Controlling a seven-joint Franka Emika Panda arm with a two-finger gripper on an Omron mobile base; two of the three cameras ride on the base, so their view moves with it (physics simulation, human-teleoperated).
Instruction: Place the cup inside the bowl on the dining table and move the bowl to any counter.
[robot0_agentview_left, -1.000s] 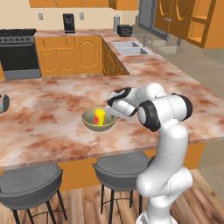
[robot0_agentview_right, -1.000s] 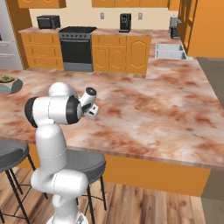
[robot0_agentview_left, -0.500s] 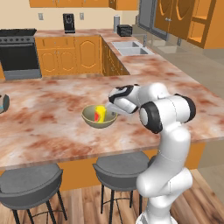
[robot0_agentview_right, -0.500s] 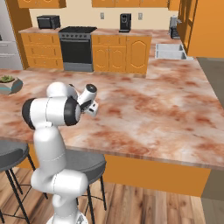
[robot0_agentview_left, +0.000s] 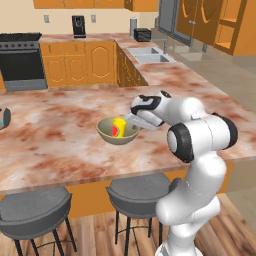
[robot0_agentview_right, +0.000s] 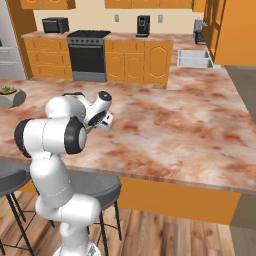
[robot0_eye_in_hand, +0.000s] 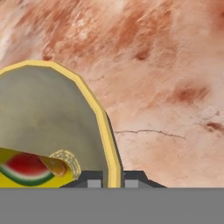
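Olive-tan, with a paler yellow rim, the bowl (robot0_agentview_left: 118, 132) is held above the marble surface (robot0_agentview_left: 60, 135) of the dining table, near its front edge. Inside it the yellow cup (robot0_agentview_left: 118, 127) lies tipped over, its long axis slanting against the bowl's wall. The pincer (robot0_eye_in_hand: 113, 178) is nearly closed, its two tips pinching the bowl's rim on the arm's side.

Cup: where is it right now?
In the left base view the cup sits inside the bowl held above the dining table, near the stool-side edge, with the gripper at the bowl's right rim.
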